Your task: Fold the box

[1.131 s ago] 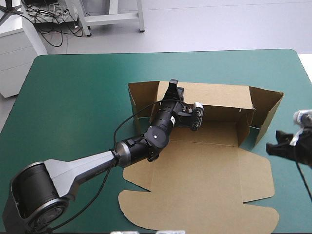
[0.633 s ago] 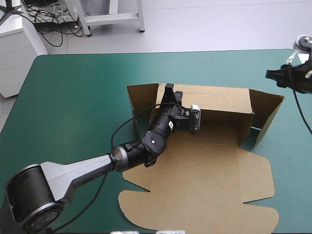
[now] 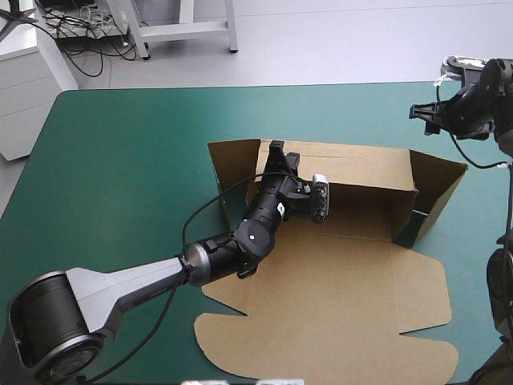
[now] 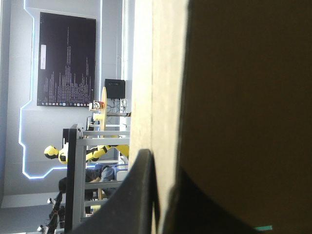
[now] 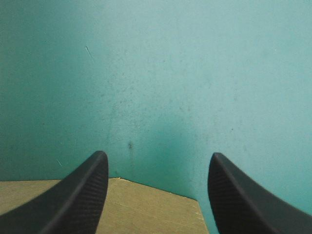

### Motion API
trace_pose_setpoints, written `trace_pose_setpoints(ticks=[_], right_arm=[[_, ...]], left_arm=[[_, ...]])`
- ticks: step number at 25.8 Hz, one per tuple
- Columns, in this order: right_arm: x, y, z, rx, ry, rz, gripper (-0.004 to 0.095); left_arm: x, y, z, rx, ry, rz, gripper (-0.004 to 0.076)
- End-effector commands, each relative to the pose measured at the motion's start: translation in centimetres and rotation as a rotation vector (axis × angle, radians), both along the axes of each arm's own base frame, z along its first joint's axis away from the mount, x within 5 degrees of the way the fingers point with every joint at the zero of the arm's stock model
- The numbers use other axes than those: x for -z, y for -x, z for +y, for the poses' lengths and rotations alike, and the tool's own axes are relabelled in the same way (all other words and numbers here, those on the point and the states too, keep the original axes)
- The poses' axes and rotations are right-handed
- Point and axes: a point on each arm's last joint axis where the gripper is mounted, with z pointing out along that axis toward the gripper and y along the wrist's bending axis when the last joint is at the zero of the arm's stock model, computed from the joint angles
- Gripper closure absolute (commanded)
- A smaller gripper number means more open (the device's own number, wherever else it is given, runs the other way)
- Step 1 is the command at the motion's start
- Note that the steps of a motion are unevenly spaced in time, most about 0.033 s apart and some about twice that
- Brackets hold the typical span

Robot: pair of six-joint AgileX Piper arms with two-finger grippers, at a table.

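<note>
Across the table (image 3: 120, 160), the teal-green cover is showing bare over the whole left half and along the far edge. Right of centre, the brown box (image 3: 337, 305) is lying mostly flat, with its back wall and two end flaps standing up and its rounded front flap reaching near the table's near edge. The left claw (image 3: 276, 151) is pinching the back wall's top edge, the board between its fingers. The right claw (image 3: 422, 112) is hanging wide apart over the far right corner.

box (image 3: 337, 297) on table (image 3: 120, 160), left claw (image 3: 276, 148) astride rear wall (image 3: 361, 164)
</note>
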Motion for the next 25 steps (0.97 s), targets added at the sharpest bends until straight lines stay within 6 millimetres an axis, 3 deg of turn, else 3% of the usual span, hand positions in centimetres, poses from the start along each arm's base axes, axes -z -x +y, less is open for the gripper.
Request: trace_pose_setpoints(ticks=[1, 25], right_arm=[[-2.9, 1.4, -0.6, 0.009, 0.033, -0.102, 0.0356], [-2.6, 1.4, -0.5, 0.005, 0.027, -0.072, 0.0356]], left_arm=[[-1.6, -0.6, 0.7, -0.057, 0.04, -0.067, 0.0734], [-3.8, -0.9, -0.3, -0.025, 0.119, -0.082, 0.0734]])
